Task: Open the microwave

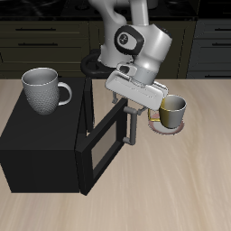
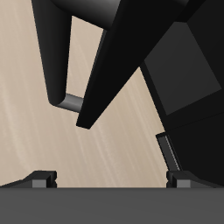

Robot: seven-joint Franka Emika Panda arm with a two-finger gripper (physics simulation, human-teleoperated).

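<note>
The microwave (image 1: 41, 149) door (image 1: 106, 144) is swung partway; the handle (image 1: 132, 124) is close to the wide pincer (image 1: 132, 108); further pulling is needed.

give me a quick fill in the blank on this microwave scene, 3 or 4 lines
1. The microwave door is partly ____.
2. A grey mug stands on ____ of the microwave.
3. The second mug rests on a ____ on the table.
4. The claw is close to the door's grey bar ____.

Missing words: open; top; plate; handle
</note>
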